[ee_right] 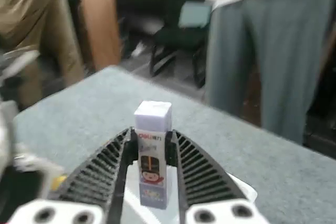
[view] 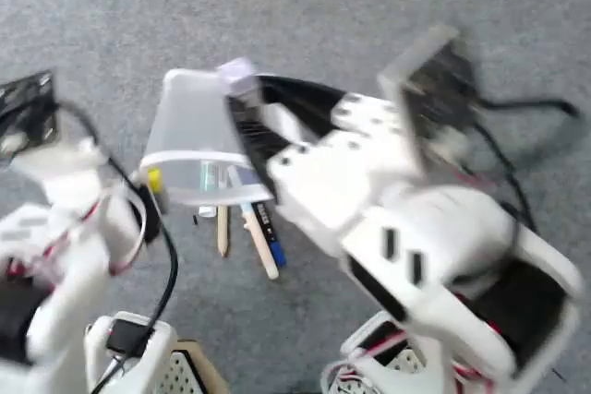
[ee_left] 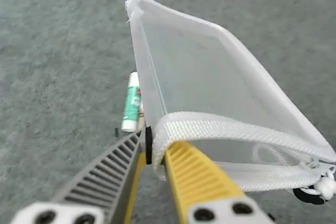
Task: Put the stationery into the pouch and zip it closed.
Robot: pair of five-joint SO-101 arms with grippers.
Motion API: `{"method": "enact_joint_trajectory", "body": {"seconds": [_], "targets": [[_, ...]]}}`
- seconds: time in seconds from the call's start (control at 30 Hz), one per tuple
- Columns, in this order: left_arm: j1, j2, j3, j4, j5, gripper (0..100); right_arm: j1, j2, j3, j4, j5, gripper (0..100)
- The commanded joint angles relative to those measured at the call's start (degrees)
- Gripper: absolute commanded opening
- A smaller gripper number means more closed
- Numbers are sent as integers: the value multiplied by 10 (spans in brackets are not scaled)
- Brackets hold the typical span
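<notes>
The translucent white pouch (view: 194,131) is held up off the grey table, mouth tilted toward the near side. My left gripper (view: 150,182) (ee_left: 150,141) is shut on the woven rim of the pouch (ee_left: 210,82). Its zipper pull (ee_left: 325,184) hangs at the far end of the rim. My right gripper (view: 242,91) (ee_right: 152,139) is shut on a white eraser (view: 237,71) (ee_right: 152,150), held upright above the pouch's far side. A green-and-white glue stick (ee_left: 131,103) lies under the pouch. A pencil (view: 223,226), a wooden stick (view: 259,242) and a blue pen (view: 269,228) lie beside it.
The grey table (view: 305,25) is open behind the pouch. Both arm bases (view: 129,348) stand at the near edge. Chairs and standing people (ee_right: 262,51) are in the room beyond the table's far edge.
</notes>
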Motion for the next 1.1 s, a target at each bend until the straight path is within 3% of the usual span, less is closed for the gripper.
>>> {"method": "enact_joint_trajectory", "body": {"seconds": [0.0, 0.23, 0.6, 0.83, 0.97, 1.07], "targets": [[61, -27, -48, 3, 59, 28, 55, -36, -29, -14, -5, 12], [68, -28, 95, 3, 67, 28, 94, -52, -28, 62, -6, 12], [54, 17, 153, -18, 24, 29, 94, -57, 69, 74, -55, 12], [-63, 259, 80, -11, -20, 29, 89, -57, 70, 77, -55, 12], [-118, 391, -28, 0, -21, 29, 8, -57, 105, 74, -50, 12], [-123, 411, -95, 0, -21, 28, -19, -56, 195, 55, -50, 12]]}}
